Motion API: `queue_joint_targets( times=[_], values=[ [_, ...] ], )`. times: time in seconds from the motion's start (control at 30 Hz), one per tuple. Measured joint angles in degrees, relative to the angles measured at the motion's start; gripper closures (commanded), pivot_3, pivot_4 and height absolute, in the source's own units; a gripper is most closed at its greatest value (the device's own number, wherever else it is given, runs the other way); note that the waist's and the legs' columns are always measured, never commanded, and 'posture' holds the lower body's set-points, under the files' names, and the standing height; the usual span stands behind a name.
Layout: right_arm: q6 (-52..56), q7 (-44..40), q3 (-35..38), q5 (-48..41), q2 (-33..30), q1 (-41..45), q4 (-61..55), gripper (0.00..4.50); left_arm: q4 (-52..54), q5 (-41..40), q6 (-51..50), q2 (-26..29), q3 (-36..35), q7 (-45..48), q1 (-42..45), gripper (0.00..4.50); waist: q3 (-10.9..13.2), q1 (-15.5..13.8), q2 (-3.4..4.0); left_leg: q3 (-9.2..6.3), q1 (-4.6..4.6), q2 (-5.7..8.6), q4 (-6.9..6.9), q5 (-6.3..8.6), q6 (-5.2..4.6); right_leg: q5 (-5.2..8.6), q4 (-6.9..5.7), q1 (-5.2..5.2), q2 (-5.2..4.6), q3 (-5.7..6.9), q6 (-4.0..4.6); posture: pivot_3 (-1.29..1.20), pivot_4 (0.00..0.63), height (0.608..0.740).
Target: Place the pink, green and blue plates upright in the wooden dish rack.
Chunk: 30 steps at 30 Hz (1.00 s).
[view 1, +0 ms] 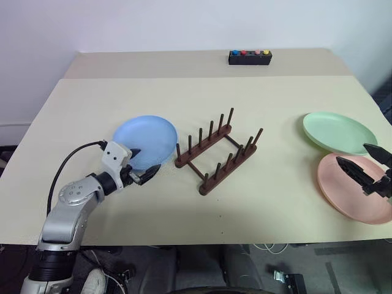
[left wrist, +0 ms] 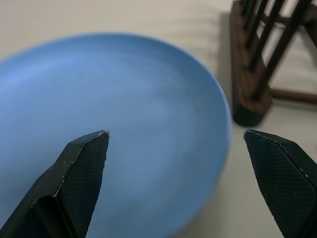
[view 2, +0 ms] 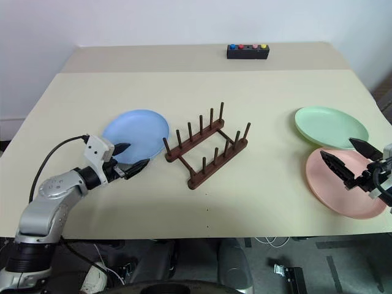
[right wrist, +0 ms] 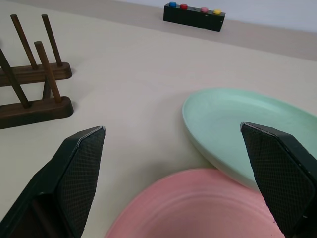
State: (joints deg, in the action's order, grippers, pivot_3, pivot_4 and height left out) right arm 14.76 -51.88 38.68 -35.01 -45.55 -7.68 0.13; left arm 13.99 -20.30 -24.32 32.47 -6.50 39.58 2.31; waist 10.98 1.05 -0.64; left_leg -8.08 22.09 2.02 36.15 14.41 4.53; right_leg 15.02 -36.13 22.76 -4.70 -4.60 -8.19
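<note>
While seen from the head cameras, wooden dish rack (view 1: 218,150) standing empty near the middle of the beige table (view 1: 184,98), set at a slant, two pegged rails joined by crossbars. Blue plate (view 1: 147,140) lying flat just left of the rack, close to its near-left end but apart from it. Left gripper (view 1: 142,165) hovering over the near rim of the blue plate, fingers spread wide, nothing between them. Green plate (view 1: 340,131) lying flat well to the right of the rack, and pink plate (view 1: 352,187) flat just nearer than it, rims overlapping or touching. Right gripper (view 1: 364,162) poised above the pink plate's far edge, fingers parted and empty. Small black box with coloured buttons (view 1: 250,57) far beyond the rack, at the table's back edge.

From the left wrist, two black fingertips (left wrist: 81,171) held wide apart over the blue plate (left wrist: 124,124), one end of the rack (left wrist: 252,74) just past the plate's rim.

From the right wrist, fingertips (right wrist: 79,171) likewise spread, pink plate (right wrist: 198,208) close below, green plate (right wrist: 237,124) just beyond it, rack (right wrist: 34,99) off to one side, button box (right wrist: 194,16) far behind.
</note>
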Motion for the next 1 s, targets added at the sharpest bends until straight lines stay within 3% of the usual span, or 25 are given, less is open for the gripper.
queue_joint_targets(
  times=[0.53, 0.87, 1.0],
  values=[
    [-0.4, 0.5, -4.1, 1.0, 2.2, 2.3, 0.1, 0.04, 4.4, -2.2, -0.6, 2.9, -2.5, 2.1, -1.3, 0.00, 0.0, -0.1, 0.00, 0.00, 0.01, 0.00, 0.01, 0.00, 0.00, 0.02, 0.01, 0.01, -0.01, 0.00, 0.04, 0.00, 0.150, 0.740],
    [-1.4, 3.4, -7.0, 1.9, 6.4, 3.1, -1.8, 0.04, 8.8, -6.7, -2.8, 8.3, -3.9, 8.4, -5.2, 0.00, 0.0, 0.0, 0.02, 0.01, 0.02, -0.01, -0.01, 0.00, 0.00, 0.07, 0.00, 0.02, -0.01, -0.01, 0.13, 0.00, 0.150, 0.740],
    [-1.2, 3.8, -6.7, 1.4, 6.4, 1.5, -6.7, 0.04, 14.0, -9.1, -5.6, 11.5, -1.3, 12.1, -6.6, 0.00, 0.0, -0.2, 0.05, 0.02, 0.02, -0.01, 0.02, 0.00, 0.00, 0.09, 0.03, -0.02, -0.01, -0.01, 0.17, 0.00, 0.150, 0.740]
  ],
)
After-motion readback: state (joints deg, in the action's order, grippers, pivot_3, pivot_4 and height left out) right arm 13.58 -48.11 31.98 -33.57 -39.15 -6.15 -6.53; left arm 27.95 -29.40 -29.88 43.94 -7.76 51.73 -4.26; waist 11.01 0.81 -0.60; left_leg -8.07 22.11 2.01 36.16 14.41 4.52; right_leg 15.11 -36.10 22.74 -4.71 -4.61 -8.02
